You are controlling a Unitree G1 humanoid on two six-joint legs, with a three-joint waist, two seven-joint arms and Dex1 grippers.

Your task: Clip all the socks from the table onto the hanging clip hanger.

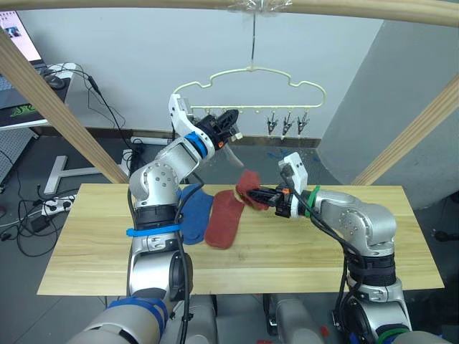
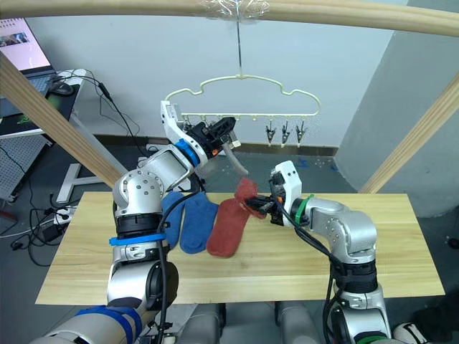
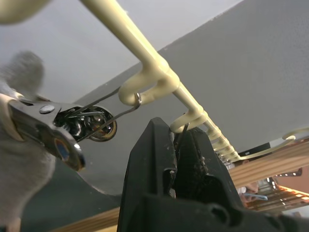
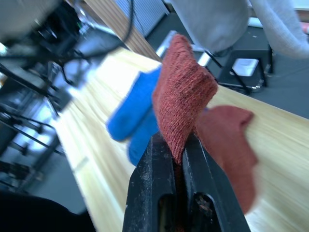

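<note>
While knit rust-red sock folds, right fingers pinch it.

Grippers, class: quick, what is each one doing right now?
Left gripper: shut on a metal clip of the clip hanger.
Right gripper: shut on a rust-red sock.

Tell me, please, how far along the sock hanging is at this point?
Done: grey socks hang clipped to the clip hanger.

In hand: the right gripper holds one rust-red sock above the table, while the left gripper pinches a clip.

Left: another rust-red sock and two blue socks still on the table.
</note>
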